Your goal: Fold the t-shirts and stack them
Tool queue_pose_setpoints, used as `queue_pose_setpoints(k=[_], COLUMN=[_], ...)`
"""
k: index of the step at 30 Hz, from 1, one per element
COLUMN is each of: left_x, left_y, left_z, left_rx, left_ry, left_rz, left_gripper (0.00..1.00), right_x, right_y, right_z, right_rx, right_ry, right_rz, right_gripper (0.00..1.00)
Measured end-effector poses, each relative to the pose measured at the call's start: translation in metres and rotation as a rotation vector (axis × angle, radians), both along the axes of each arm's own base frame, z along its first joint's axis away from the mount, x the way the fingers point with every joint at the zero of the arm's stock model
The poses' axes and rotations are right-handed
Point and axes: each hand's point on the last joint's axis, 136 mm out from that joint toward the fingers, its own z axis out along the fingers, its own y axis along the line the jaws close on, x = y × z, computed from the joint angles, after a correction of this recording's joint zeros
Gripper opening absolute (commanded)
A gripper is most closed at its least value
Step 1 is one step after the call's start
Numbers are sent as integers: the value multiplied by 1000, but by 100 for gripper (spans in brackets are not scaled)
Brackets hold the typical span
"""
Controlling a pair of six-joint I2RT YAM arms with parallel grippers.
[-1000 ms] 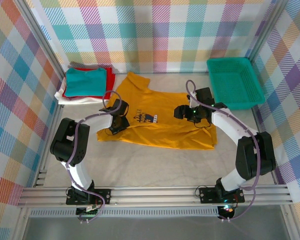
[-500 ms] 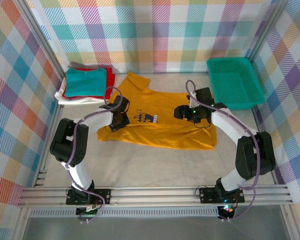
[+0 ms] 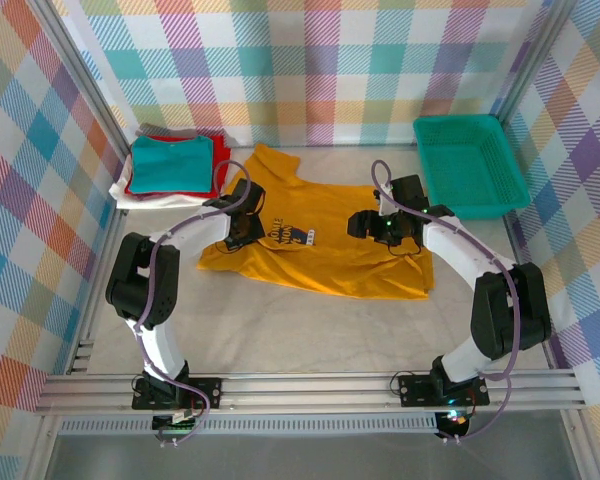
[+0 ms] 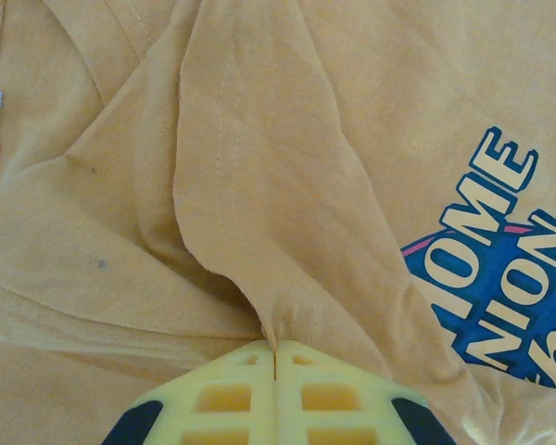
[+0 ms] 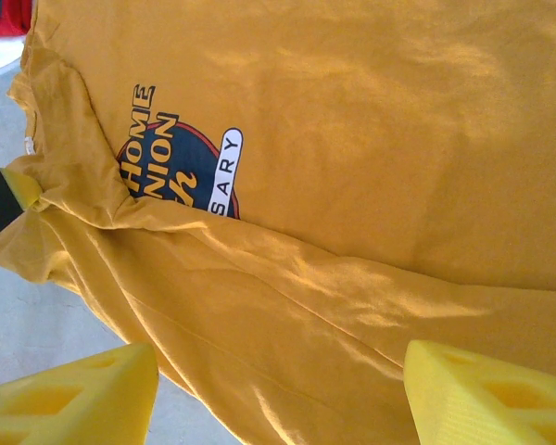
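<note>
Top external: yellow tee (image 3: 330, 255), left gripper (image 3: 242, 233) clamped on its fold. Right gripper (image 3: 378, 228) over tee, jaws apart. Folded tees (image 3: 170, 166) beside tee.

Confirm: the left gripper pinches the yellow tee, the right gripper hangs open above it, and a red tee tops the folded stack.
Wrong on one point: the top external view shows a teal tee topping the folded stack, with a red tee beneath. The rest stands.

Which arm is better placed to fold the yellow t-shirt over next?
Left. The left gripper is shut on an edge of the yellow t-shirt; the right gripper hangs open above it.
</note>
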Motion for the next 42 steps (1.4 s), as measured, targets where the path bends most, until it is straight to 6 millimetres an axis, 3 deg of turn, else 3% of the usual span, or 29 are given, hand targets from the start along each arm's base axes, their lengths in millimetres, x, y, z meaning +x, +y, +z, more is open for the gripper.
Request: queue_pose_setpoints(k=[2,7,11,14,22,27,28,30,31,33,35,38,39,42], left_x=[0,0,0,-1,9,44,53,72,80,96,100,91,84,57], left_y=[1,1,1,1,-2,-18,-22,-33,-38,-51,-57,-57,-53,-36], left_z=[-1,-6,-12,-18,-12,10,12,14,13,12,11,18,22,47], left_rx=[4,16,26,32,27,18,17,25,30,46,68,99,103,91], left_ry=[0,10,23,36,17,-46,-58,-69,-69,-76,-83,-100,-105,-141], left_rz=[-1,-10,-20,-22,-25,-55,-65,-90,-105,-136,-161,-185,-184,-170], left_gripper=[17,21,5,0,0,0,2,34,40,43,50,53,59,59], right_x=[0,0,0,-1,-3,-3,-3,-3,-3,-3,-3,-3,-3,-2], right_y=[0,0,0,0,-2,-2,-2,-1,-1,-2,-2,-4,-6,-17], right_z=[0,0,0,-1,-3,-3,-3,-2,-2,-3,-3,-4,-4,-4], right_rx=[0,0,0,-3,-9,-9,-8,-7,-7,-7,-8,-20,-29,-71], right_ry=[0,0,0,6,16,16,16,17,17,17,18,18,19,14], right_rz=[0,0,0,0,-2,-3,-3,-4,-4,-4,-4,-12,-18,-56], right_gripper=[71,71,71,71,71,71,71,71,71,72,72,72,72,71])
